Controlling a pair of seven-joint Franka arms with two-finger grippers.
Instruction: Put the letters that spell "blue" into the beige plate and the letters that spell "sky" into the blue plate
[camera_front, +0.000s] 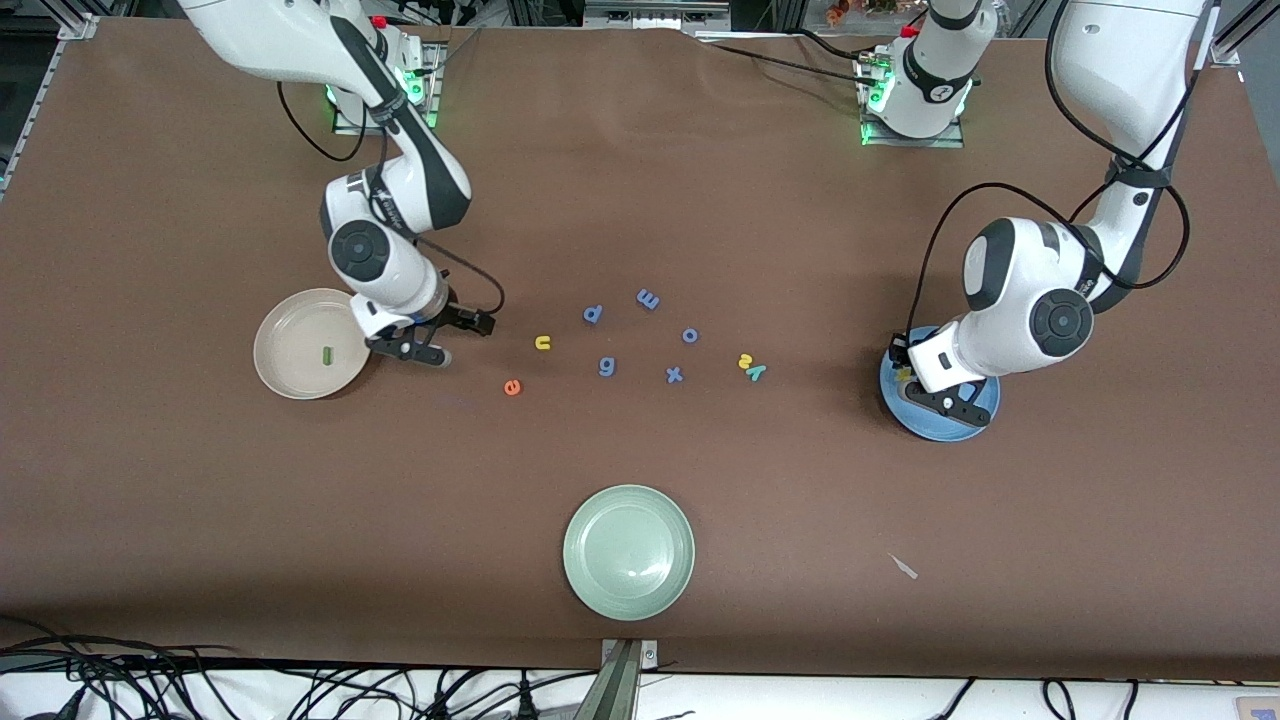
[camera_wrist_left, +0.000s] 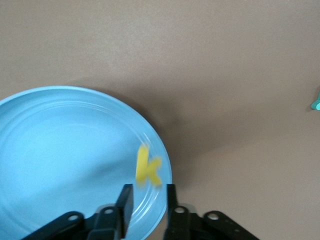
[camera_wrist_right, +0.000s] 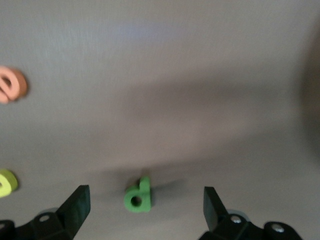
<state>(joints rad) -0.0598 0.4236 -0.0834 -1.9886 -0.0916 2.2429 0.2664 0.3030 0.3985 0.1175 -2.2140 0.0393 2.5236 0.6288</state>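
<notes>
Left tool (camera_wrist_left: 147, 197) hangs over the rim of the blue plate (camera_front: 985, 420), at the left arm's end of the table and mid-height in the front view. Its fingers stand slightly apart, and the yellow k (camera_wrist_left: 148, 165) shows blurred and clear of them, so I'd say it is being dropped in.

Right tool (camera_front: 465, 340) is spread wide and empty beside the beige plate (camera_front: 290, 375), straddling the green b (camera_wrist_right: 137, 196) on the table. The green l (camera_front: 327, 353) lies in that plate.

Next, I'd guess, it must sink and close squarely on the b. The u (camera_front: 543, 343), e (camera_front: 512, 387), s (camera_front: 745, 362) and y (camera_front: 757, 373) wait mid-frame.

Brown cloth covers the table (camera_front: 640, 180). A pale green plate (camera_front: 575, 550) sits low centre, and blue letters (camera_front: 606, 367) are scattered in the middle. Cables (camera_front: 120, 680) trail along the bottom edge.
</notes>
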